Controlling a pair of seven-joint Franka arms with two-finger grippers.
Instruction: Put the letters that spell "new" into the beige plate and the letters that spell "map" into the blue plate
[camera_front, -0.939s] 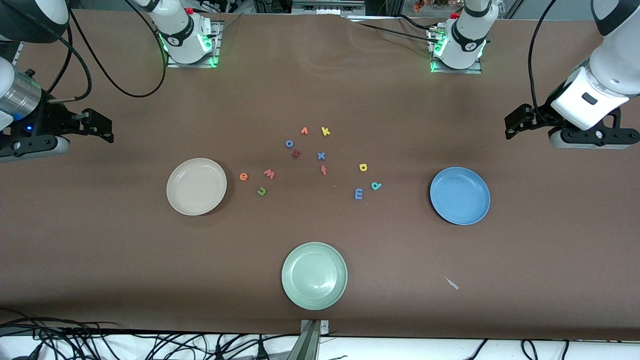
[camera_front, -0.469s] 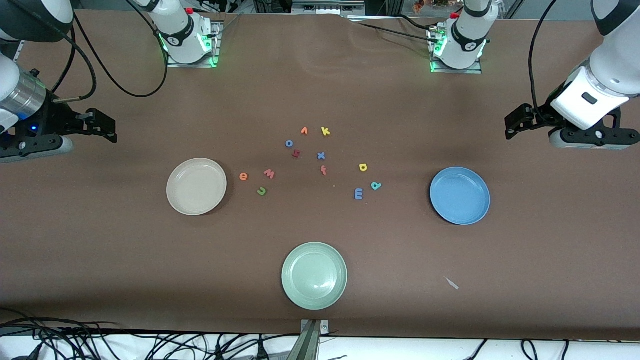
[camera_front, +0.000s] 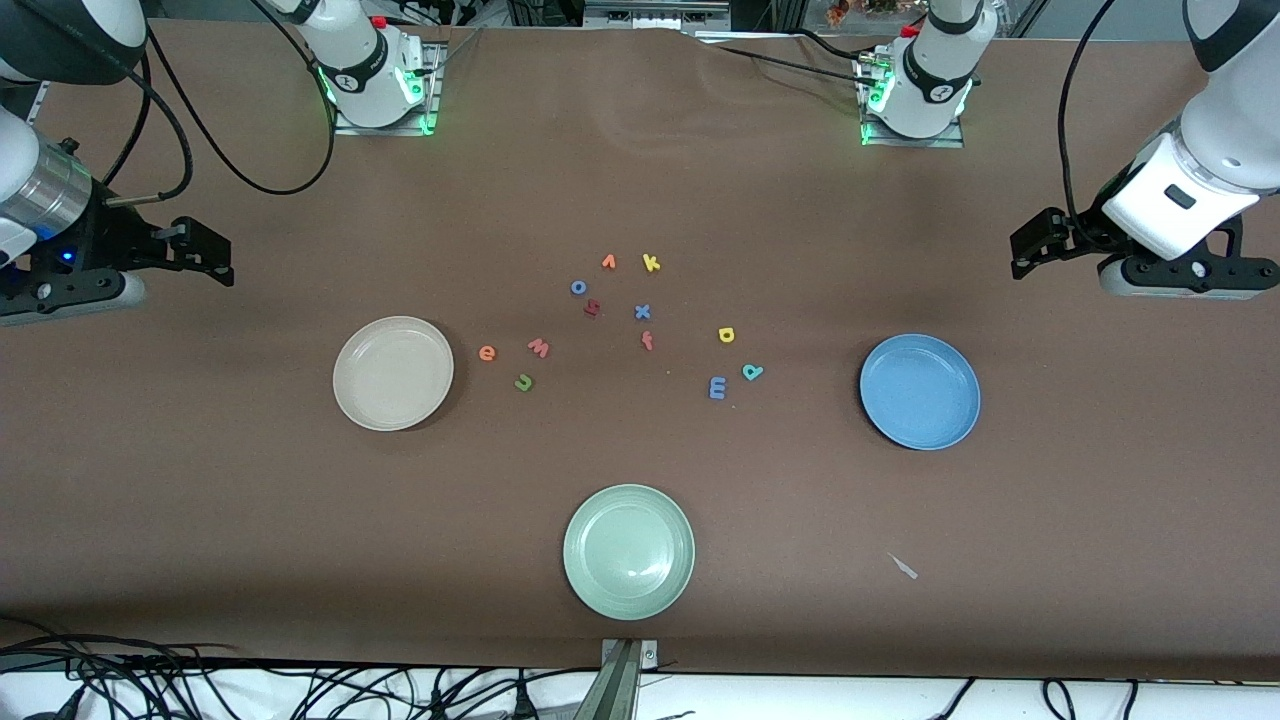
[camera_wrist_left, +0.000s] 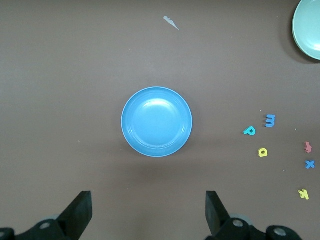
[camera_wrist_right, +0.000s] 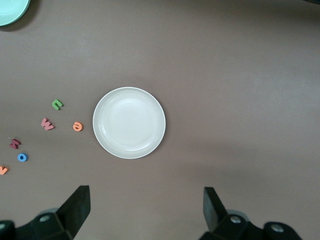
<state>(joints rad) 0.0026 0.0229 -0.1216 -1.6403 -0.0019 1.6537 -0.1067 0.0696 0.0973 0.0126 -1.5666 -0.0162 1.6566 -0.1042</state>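
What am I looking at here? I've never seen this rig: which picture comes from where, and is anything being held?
Two robot arms wait at the ends of a brown table. The front view looks down from across it; each wrist view looks down past that arm's own tool. The left tool hangs open by the blue plate, the right tool open by the beige plate. Both hold nothing. Between the plates lie small foam letters: e, w, n beside the beige plate; m, a, p toward the blue one. A green plate sits nearest the front camera.
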